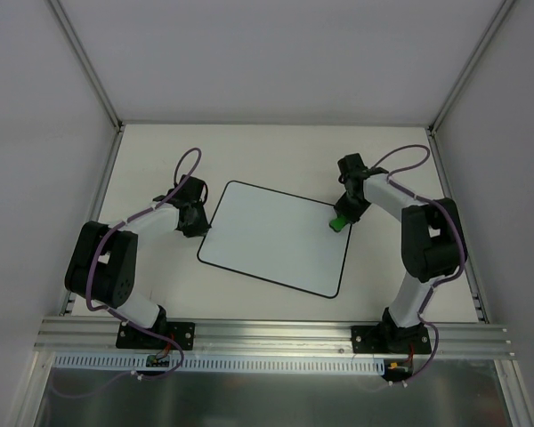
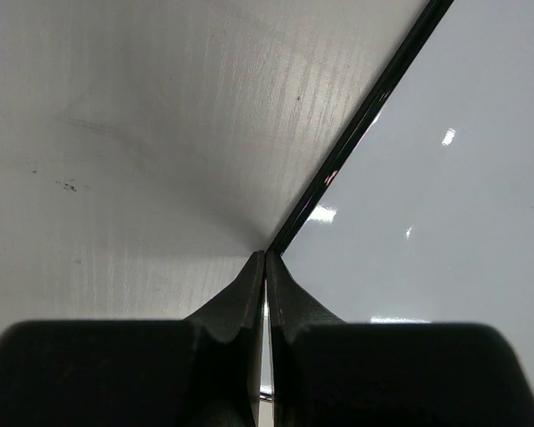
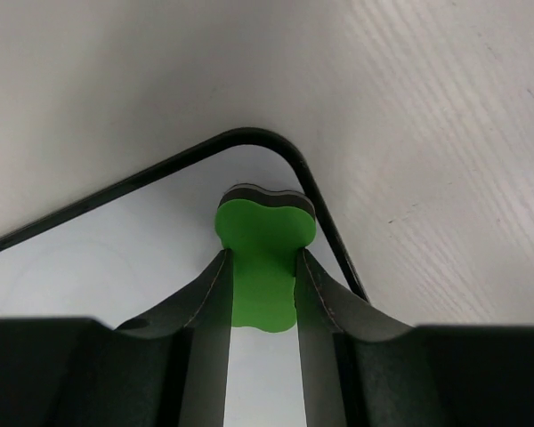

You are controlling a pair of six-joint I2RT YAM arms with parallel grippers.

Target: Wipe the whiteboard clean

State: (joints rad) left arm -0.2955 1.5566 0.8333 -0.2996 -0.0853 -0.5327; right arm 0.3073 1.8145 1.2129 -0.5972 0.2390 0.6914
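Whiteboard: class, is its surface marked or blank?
Blank: the whiteboard shows plain white inside its black border in the top view, with no scribbles visible.

No text to read — in any view
The whiteboard (image 1: 274,238) shows a plain white face, the green eraser (image 3: 262,245) a plain green one — no letters, numbers or signs can be read.

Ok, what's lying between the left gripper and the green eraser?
Only blank whiteboard from the left gripper to the green eraser, per the top view.
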